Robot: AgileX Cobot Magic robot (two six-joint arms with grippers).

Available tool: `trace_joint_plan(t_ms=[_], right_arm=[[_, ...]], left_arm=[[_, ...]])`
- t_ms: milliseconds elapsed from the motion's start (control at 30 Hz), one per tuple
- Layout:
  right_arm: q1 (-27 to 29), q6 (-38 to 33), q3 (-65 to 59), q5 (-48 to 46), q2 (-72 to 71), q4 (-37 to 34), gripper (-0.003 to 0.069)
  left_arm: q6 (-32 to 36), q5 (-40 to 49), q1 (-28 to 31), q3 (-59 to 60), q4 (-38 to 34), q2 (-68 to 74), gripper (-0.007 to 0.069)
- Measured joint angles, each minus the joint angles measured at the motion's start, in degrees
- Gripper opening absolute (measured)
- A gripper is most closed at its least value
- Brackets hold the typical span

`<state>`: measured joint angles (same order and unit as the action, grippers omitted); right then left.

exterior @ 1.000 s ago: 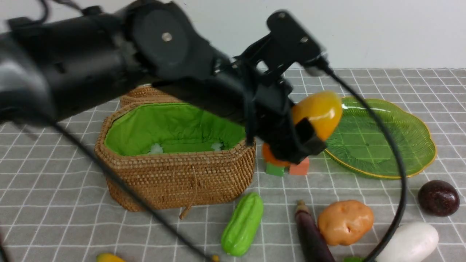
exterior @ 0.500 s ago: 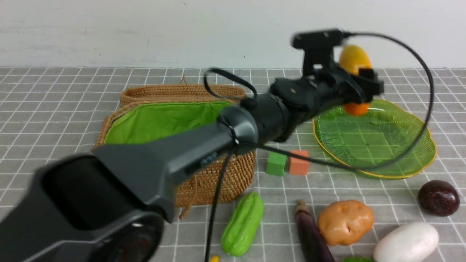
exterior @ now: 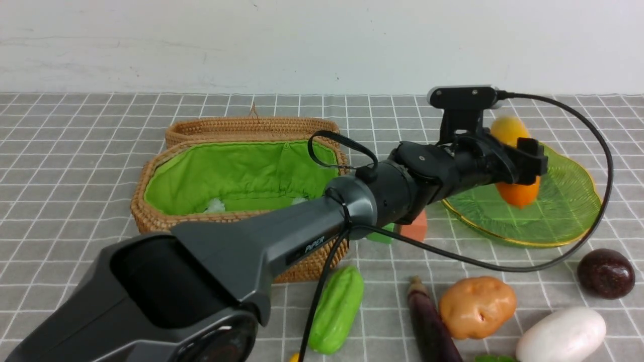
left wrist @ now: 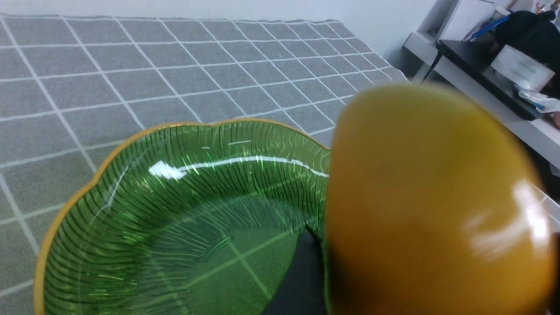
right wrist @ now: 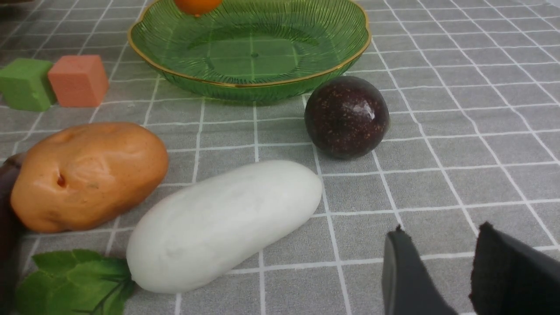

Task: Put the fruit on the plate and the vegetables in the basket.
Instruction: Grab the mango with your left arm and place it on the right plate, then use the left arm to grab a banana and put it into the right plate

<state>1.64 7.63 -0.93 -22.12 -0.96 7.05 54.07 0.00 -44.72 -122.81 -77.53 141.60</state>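
The orange-yellow mango [exterior: 509, 131] hangs over the green plate [exterior: 566, 211], blurred, between the fingers of my left gripper [exterior: 523, 163]. The jaws stand wide, and a thin gap shows beside one finger [left wrist: 299, 280] next to the mango [left wrist: 428, 197]. The maroon fruit [right wrist: 346, 116] lies near the plate [right wrist: 249, 57]. The white vegetable [right wrist: 223, 223], potato [right wrist: 87, 175], eggplant [exterior: 430, 327] and green gourd [exterior: 339, 301] lie on the cloth. The basket [exterior: 151, 173] stands with its lid back. My right gripper [right wrist: 442, 245] is open, low over bare cloth.
An orange cube [right wrist: 78, 81] and a green cube [right wrist: 24, 83] sit between basket and plate. My left arm [exterior: 282, 241] and its cable stretch across the basket's front. Green leaves [right wrist: 74, 271] lie by the white vegetable. A yellow tip [exterior: 294, 358] shows at the front edge.
My left arm swung right with the mango, then came down over the plate. The jaws have widened and the mango sits a little lower between them.
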Motion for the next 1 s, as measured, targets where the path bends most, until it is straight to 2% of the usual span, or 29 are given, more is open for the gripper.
trace_joint_plan(t_ms=[233,333,400,467,533,567,600,667,767,833,867,933,967,1000], right_arm=[[0.0,0.0,0.0,0.0,0.0,0.0,0.0242],[0.0,0.0,0.0,0.0,0.0,0.0,0.0242],[0.0,0.0,0.0,0.0,0.0,0.0,0.0242],[0.0,0.0,0.0,0.0,0.0,0.0,0.0242],[0.0,0.0,0.0,0.0,0.0,0.0,0.0242],[0.0,0.0,0.0,0.0,0.0,0.0,0.0242],[0.0,0.0,0.0,0.0,0.0,0.0,0.0242],[0.0,0.0,0.0,0.0,0.0,0.0,0.0242],[0.0,0.0,0.0,0.0,0.0,0.0,0.0242],[0.0,0.0,0.0,0.0,0.0,0.0,0.0242],[0.0,0.0,0.0,0.0,0.0,0.0,0.0242],[0.0,0.0,0.0,0.0,0.0,0.0,0.0242],[0.0,0.0,0.0,0.0,0.0,0.0,0.0242],[0.0,0.0,0.0,0.0,0.0,0.0,0.0242]], left_arm=[[2.2,3.4,0.1,0.0,0.1,0.0,0.0628],[4.7,5.8,0.1,0.0,0.3,-0.6,0.0575],[6.6,10.8,0.4,0.0,2.1,-2.3,0.0514],[6.9,15.6,0.9,0.0,5.5,-4.5,0.0466],[6.1,25.5,1.8,0.0,11.7,-9.1,0.0376],[5.9,25.5,1.9,0.0,12.4,-9.5,0.0376],[3.1,34.6,2.9,0.0,18.4,-13.0,0.0289],[-1.5,43.4,4.1,-0.1,26.6,-17.0,0.0205],[-11.0,60.7,5.8,-0.2,42.6,-23.1,0.0057],[-17.1,67.1,6.6,-0.1,51.1,-26.2,0.0008],[-21.8,69.4,7.2,1.3,57.7,-29.5,-0.0013],[-27.7,70.4,7.9,5.0,65.3,-34.9,-0.0013],[-28.2,70.4,7.9,5.6,66.0,-35.5,-0.0013],[-30.5,70.7,8.2,9.8,71.2,-40.5,-0.0011]])
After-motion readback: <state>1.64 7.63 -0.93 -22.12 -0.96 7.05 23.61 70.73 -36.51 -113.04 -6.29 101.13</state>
